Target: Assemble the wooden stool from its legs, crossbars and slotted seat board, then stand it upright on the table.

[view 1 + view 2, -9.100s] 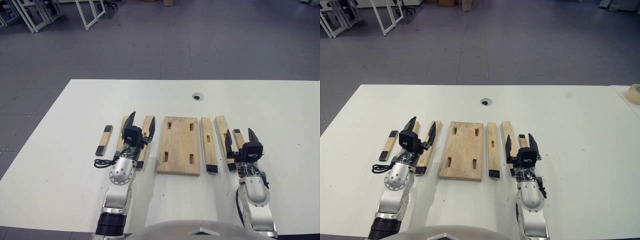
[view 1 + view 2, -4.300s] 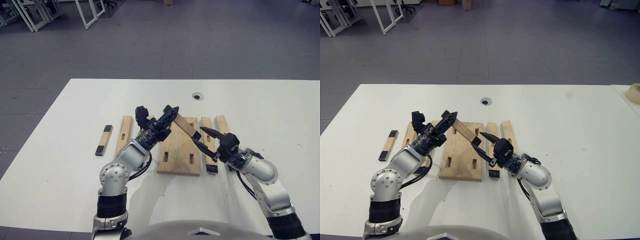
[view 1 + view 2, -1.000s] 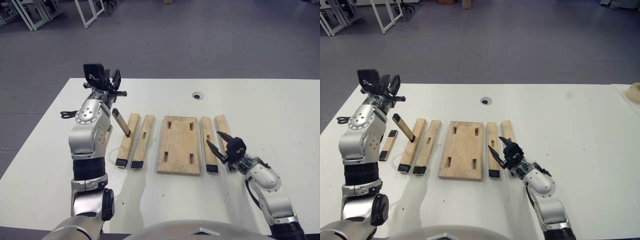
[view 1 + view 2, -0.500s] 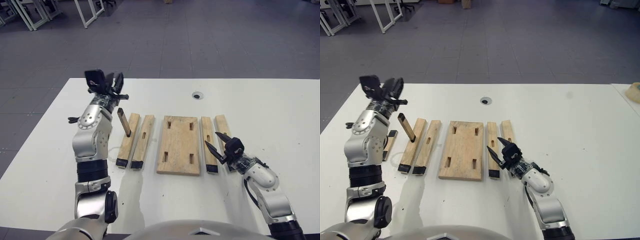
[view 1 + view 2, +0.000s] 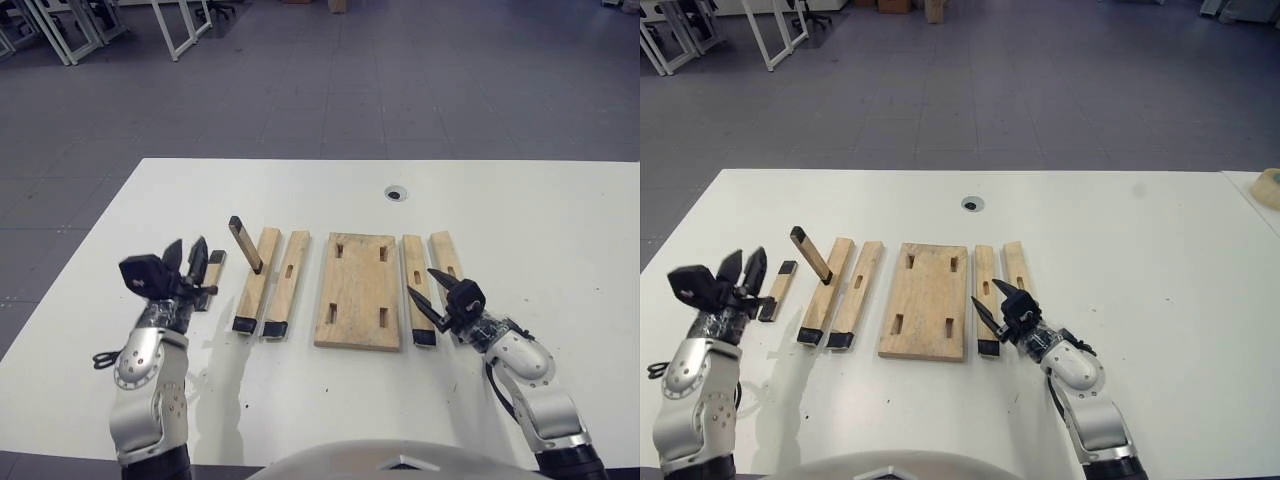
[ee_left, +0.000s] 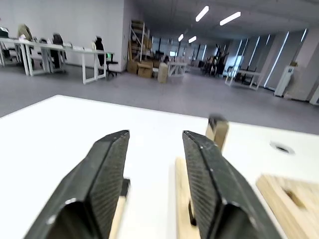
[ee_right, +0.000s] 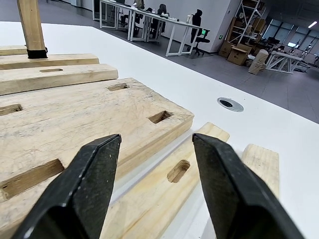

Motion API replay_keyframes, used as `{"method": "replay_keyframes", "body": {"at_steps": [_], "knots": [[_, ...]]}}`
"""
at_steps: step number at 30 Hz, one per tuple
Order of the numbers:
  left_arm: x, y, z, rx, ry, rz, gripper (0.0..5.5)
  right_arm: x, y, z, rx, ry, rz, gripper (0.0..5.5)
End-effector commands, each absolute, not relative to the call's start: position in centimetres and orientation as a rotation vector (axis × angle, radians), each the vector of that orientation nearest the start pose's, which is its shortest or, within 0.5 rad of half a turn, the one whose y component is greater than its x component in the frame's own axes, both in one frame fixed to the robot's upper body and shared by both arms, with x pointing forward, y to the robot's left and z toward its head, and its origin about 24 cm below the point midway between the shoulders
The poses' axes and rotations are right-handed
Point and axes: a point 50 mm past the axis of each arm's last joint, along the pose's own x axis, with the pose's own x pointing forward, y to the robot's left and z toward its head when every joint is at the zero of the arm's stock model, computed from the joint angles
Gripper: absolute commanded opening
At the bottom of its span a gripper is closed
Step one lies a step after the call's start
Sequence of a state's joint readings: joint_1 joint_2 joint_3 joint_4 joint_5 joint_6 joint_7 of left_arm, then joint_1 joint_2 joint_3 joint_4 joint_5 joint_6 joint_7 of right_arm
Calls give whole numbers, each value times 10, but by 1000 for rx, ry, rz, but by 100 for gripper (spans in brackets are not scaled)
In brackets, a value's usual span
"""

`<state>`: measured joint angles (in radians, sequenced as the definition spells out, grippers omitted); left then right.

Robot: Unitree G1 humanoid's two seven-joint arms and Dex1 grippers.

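The slotted seat board [image 5: 355,303] lies flat mid-table. Two legs [image 5: 257,280] [image 5: 285,283] lie to its left and two more [image 5: 417,290] [image 5: 445,262] to its right. One crossbar [image 5: 245,245] stands tilted in the slot of the far-left leg. A second crossbar [image 5: 777,288] lies flat further left. My left gripper [image 5: 186,262] hovers open just in front of that flat crossbar, holding nothing. My right gripper [image 5: 425,288] is open and low over the near end of the inner right leg [image 7: 164,194], its fingers [image 7: 94,184] empty.
A round cable hole [image 5: 397,191] sits in the table behind the board. A black cable [image 5: 100,358] loops near the left edge beside my left arm. A tan object [image 5: 1270,185] shows at the far right edge. Bare white table lies in front of the parts.
My left arm has drawn back from farther out at the far left to over the flat crossbar. The standing crossbar stays in its slot. The right gripper has barely shifted.
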<state>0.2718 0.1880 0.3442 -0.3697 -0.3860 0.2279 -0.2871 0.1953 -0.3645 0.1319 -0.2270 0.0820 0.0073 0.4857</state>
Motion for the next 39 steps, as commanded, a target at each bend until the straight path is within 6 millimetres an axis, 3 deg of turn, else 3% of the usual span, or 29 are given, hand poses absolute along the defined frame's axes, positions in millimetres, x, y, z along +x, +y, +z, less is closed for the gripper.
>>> {"method": "replay_keyframes", "body": {"at_steps": [1,8,14,26,32,35,39], "knots": [[177,237,43,-12,184,-97,236,204,-162,47,-251,75,619,263],[166,220,17,66,349,-159,236,205,-163,47,-255,78,625,263],[165,225,7,102,431,-109,236,205,-163,47,-252,81,623,263],[172,226,11,194,404,-105,236,207,-164,47,-248,85,615,263],[178,227,13,269,378,-65,150,208,-164,48,-245,79,610,263],[184,230,21,336,331,-47,107,213,-166,53,-161,82,578,263],[202,224,47,451,147,-49,105,221,-165,67,51,83,572,263]]}}
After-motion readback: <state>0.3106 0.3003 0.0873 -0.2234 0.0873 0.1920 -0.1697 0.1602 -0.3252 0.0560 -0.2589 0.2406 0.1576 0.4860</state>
